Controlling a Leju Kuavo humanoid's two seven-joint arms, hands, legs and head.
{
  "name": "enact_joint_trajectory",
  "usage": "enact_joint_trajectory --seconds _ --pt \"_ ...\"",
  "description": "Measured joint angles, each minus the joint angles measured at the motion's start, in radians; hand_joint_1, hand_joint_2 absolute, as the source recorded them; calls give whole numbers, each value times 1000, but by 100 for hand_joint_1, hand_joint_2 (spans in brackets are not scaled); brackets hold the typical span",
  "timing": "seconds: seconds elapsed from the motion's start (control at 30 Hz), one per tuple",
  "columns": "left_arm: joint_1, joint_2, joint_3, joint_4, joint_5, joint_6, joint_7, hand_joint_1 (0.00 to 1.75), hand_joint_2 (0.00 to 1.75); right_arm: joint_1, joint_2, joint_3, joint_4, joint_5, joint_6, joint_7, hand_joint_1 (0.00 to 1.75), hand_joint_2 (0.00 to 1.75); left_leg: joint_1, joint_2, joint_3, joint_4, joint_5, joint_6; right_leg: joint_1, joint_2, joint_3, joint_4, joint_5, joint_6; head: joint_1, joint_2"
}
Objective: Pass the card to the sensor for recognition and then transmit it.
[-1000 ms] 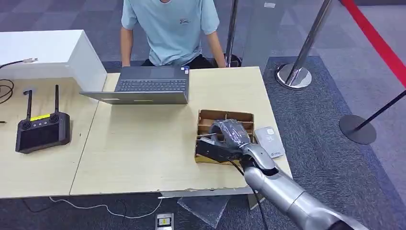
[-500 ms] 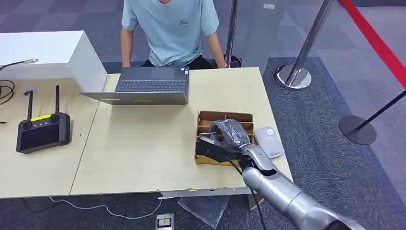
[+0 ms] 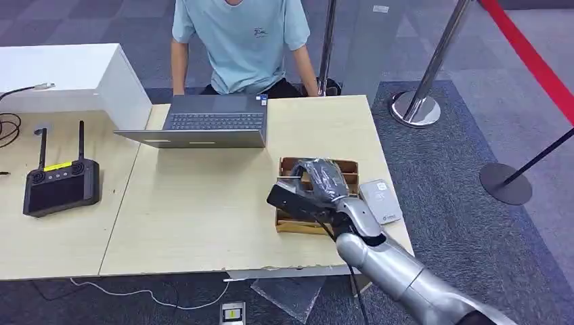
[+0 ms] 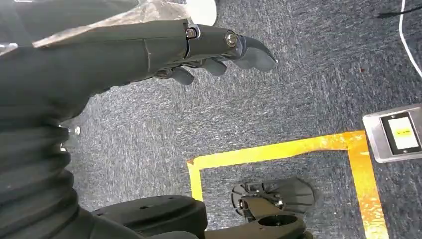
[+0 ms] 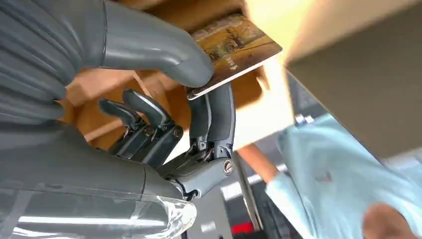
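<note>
R hand [image 3: 318, 186] pinches card [image 5: 234, 52] betw. thumb and fingers, above cardboard tray [image 3: 292, 223] on tabletop [image 3: 203, 203]. L hand [image 4: 164, 47] holds nothing, fingers loosely curled.

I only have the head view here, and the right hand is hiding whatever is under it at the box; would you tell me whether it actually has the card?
Observer: Yes. In the right wrist view the right hand pinches the card between its thumb and fingers.
Operator: Thank you. What does the card look like?
Observer: It has a brownish printed face and a pale edge.
Operator: And where is the left hand, please?
Observer: The left hand hangs over grey carpet marked with yellow tape, holding nothing.
</note>
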Motion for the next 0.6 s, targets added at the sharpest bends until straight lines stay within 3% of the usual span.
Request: enact_joint_trajectory --seconds 0.6 --pt "-2 0 0 0 -1 -1 -8 0 175 -66 12 -26 -37 -22 -20 -2 175 175 0 0 0 0 0 0 0 0 0 0 0 0 0 0"
